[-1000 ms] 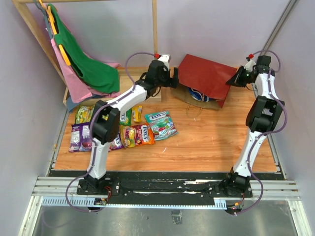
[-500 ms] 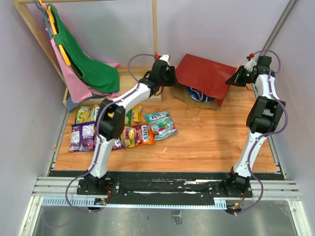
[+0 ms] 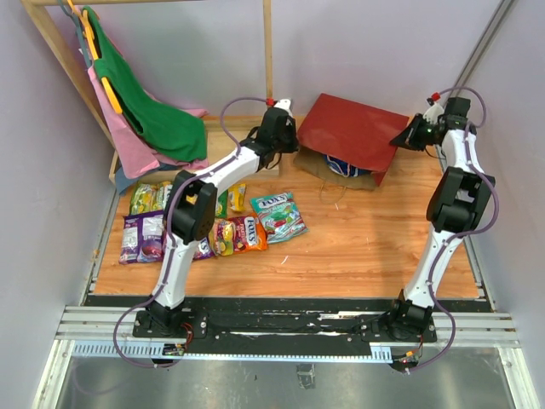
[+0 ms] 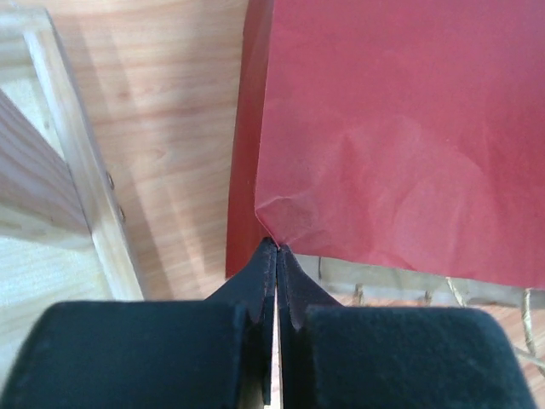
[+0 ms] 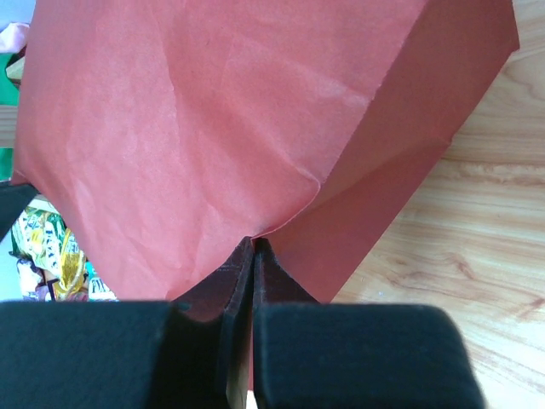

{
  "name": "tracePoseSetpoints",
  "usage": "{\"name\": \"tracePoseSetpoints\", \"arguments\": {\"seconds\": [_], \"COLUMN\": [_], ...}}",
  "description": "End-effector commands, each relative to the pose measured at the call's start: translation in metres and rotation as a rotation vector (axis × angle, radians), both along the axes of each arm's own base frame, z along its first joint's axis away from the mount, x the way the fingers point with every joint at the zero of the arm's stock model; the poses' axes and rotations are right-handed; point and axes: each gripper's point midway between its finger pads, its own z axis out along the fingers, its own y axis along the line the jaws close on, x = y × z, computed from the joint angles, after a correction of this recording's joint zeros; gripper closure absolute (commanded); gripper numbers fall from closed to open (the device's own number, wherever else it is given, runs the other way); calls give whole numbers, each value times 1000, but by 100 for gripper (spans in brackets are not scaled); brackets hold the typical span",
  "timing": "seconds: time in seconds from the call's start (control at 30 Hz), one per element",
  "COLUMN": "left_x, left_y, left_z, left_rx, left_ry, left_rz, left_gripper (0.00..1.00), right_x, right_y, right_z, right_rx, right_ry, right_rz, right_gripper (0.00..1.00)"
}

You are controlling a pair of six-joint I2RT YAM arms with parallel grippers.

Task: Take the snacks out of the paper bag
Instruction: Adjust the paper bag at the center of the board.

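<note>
Top view, progress: most of the snacks are laid out on the table, left of centre. A blue chip bag is seen at the mouth of the paper bag, so the task is judged largely done but not complete.
Top view, position: the paper bag is held at the far side of the table, lifted between the left hand and the right hand.
Top view, orientation: the long axis is judged to run from hand to hand, across the table. The base is raised and the mouth is turned down toward the near edge.
Left wrist view: the left hand is pressed together, pinching a red corner of the paper bag.
Right wrist view: the right hand is likewise closed on the opposite red corner. Some snacks are glimpsed at lower left.
Remaining: the blue chip bag is to be tipped out or drawn clear.
</note>
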Motion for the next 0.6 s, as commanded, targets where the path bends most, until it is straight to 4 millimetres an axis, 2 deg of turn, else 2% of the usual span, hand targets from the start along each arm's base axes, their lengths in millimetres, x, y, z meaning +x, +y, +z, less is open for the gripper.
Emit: {"name": "tracePoseSetpoints", "arguments": {"seconds": [0.0,0.17,0.37,0.5,0.53,0.57], "left_x": [-12,-45,-83,-91,-88,-85], "left_y": [9,25,17,22,27,32], "left_z": [14,13,23,29,32,36], "left_rx": [-1,-31,-74,-46,-25,-3], "left_ry": [-32,-31,-54,-64,-72,-81], "left_rz": [-8,-3,-27,5,27,48], "left_gripper": [99,99,99,99,92,74], "right_x": [-9,-17,-10,-7,-8,-10], "right_y": [18,38,58,59,55,51], "right_z": [22,17,17,15,14,12], "right_rx": [20,1,6,-12,-32,-56], "right_ry": [-35,-31,-40,-14,-8,0], "right_rz": [34,74,117,147,138,122], "right_gripper": [99,99,97,98,99,99]}}
